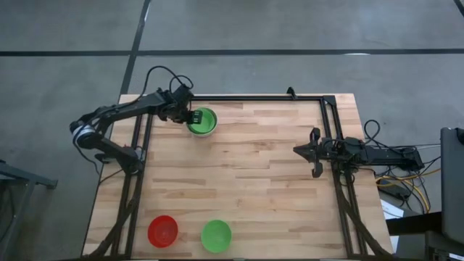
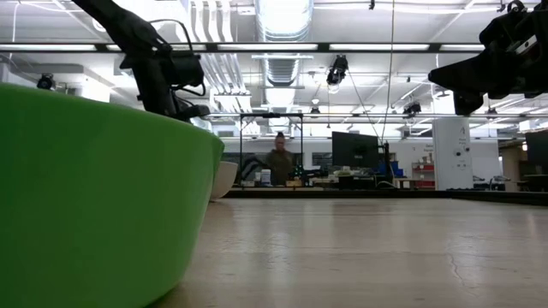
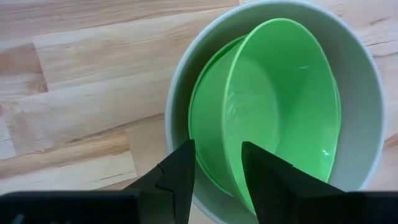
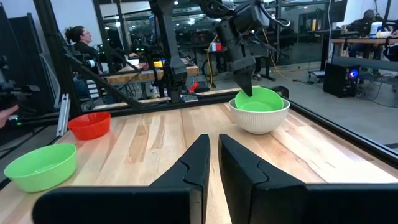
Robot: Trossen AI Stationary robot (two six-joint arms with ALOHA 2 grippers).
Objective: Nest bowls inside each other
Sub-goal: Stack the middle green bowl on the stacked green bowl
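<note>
A white-grey bowl [image 3: 367, 112] stands on its base at the table's far left, with two green bowls nested in it; the inner green bowl [image 3: 280, 106] sits slightly tilted. My left gripper [image 3: 217, 149] is open above this stack's left side, pointing steeply down. One finger is outside the inner bowl's rim and the other is over its hollow. A red bowl [image 1: 162, 230] and a loose green bowl [image 1: 216, 235] rest side by side at the near edge. My right gripper [image 4: 214, 140] waits shut and level at the table's right side.
A black metal frame [image 1: 254, 97] runs along the table's far, left and right edges. Bare wood [image 1: 254, 174] lies between the stack and the two near bowls. A person [image 2: 279, 162] is at a bench in the room beyond the table.
</note>
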